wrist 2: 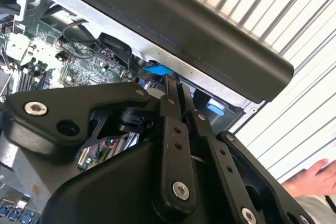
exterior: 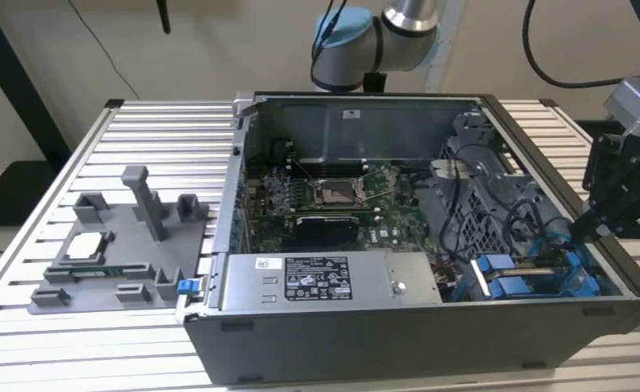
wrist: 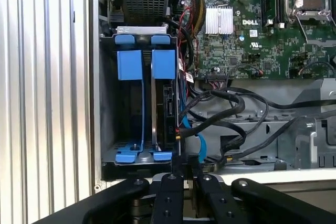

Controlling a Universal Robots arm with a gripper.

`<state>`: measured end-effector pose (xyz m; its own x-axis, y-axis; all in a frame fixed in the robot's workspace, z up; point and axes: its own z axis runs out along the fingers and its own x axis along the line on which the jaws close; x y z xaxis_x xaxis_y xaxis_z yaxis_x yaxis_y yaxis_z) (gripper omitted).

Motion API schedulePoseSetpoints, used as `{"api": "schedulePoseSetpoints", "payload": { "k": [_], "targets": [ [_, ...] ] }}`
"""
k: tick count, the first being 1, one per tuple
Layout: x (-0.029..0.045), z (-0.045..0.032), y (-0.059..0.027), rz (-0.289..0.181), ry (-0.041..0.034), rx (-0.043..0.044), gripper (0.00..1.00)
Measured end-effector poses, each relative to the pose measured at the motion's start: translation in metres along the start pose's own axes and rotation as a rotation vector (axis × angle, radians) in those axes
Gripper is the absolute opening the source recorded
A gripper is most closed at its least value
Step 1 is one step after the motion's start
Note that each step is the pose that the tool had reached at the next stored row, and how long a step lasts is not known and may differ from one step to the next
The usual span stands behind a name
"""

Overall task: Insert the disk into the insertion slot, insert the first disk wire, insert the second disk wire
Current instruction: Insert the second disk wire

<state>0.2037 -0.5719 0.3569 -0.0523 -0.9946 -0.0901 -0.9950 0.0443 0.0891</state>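
Aluminium slatted table (exterior: 157, 131) under the open computer case (exterior: 407, 343), beige wall (exterior: 222, 41) behind; fingers (wrist 2: 169, 100) nearly together near the insertion slot (wrist: 107, 124).

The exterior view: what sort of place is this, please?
Likely a robotics lab bench: an open computer case on a slatted metal table, a grey parts fixture beside it, a robot arm behind.

Bright, even light; the insertion slot (wrist: 137, 98) lies shadowed

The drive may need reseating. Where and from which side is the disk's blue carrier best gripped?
Likely the blue tab of the disk, approached through the open side of the case: it stands on edge in the insertion slot, its flat faces walled in.
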Motion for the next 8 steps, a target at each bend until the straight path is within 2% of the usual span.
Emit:
{"api": "schedulePoseSetpoints", "payload": {
  "k": [5, 8],
  "targets": [
    [0.0001, -0.0003, 0.0000, 0.000, -0.0001, 0.0000, 0.00],
    [-0.0004, -0.0058, 0.0013, 0.000, -0.0017, -0.0001, 0.00]
  ]
}}
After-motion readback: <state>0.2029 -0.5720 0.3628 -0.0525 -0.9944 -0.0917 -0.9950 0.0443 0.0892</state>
